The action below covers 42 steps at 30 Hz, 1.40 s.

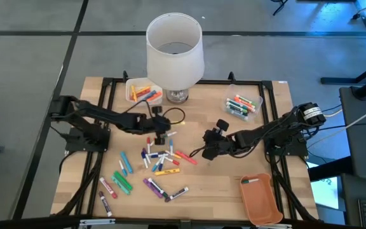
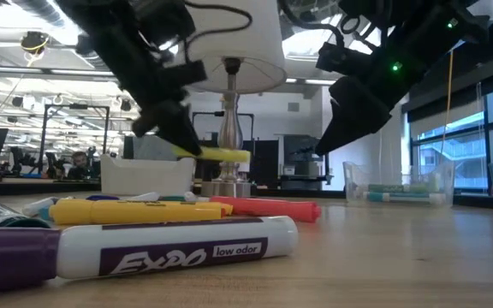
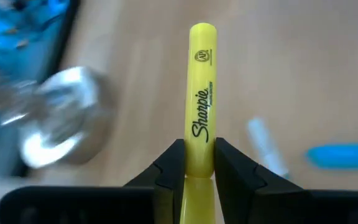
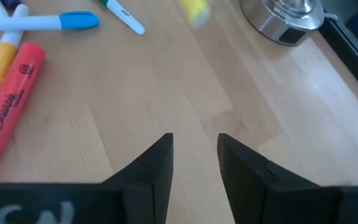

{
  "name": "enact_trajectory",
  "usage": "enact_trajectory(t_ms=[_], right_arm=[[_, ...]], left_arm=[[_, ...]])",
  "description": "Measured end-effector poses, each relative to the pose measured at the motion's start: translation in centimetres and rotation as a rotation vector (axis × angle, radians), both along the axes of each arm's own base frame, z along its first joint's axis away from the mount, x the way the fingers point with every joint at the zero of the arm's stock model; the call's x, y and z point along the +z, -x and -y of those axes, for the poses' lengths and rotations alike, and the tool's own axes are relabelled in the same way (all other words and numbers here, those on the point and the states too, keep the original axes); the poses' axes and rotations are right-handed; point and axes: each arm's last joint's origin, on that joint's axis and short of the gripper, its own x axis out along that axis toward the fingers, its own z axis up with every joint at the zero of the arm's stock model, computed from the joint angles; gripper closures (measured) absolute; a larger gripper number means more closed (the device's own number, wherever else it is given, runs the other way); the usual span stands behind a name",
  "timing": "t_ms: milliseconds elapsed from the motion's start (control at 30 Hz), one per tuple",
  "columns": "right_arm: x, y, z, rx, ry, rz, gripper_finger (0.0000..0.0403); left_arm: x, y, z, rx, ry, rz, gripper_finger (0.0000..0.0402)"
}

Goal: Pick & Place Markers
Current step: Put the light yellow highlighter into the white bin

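Nearest the low camera, a white Expo marker [image 2: 174, 248] is lying on the desk [image 2: 418, 248] beside a yellow marker [image 2: 131, 210]. Left gripper [image 3: 199, 163] is clamping a yellow Sharpie highlighter [image 3: 201, 99] between its fingers, holding it level above the desk in front of the lamp base [image 2: 228, 184]. Right gripper [image 4: 194, 155] is hovering with its fingers parted and nothing between them, over bare wood near a red Sharpie [image 4: 8, 115]. Loose markers [image 1: 154, 159] are lying scattered mid-desk between both arms; more are sitting in two clear bins [image 1: 243, 105] by the lamp, and an orange tray [image 1: 260, 200] is sitting at the near right corner
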Motion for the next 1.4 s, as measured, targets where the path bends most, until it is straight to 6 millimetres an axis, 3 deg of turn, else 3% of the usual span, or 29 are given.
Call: enact_trajectory(t_ms=[233, 600, 1033, 1400], right_arm=[[0.0, 0.0, 0.0, -0.001, -0.002, 0.002, 0.0277], [0.0, 0.0, 0.0, 0.0, 0.0, 0.001, 0.0277], [-0.1, -0.2, -0.3, 0.06, -0.084, -0.005, 0.0277], [0.2, -0.6, -0.5, 0.093, -0.122, 0.036, 0.0277]], left_arm=[[2.2, 4.0, -1.5, 0.233, -0.114, -0.102, 0.0337], [1.4, 7.5, -3.0, 0.392, -0.082, -0.122, 0.0336], [3.2, 9.5, -3.6, 0.612, -0.159, 0.015, 0.0336], [2.0, 9.1, -6.8, 0.733, -0.2, -0.048, 0.0336]])
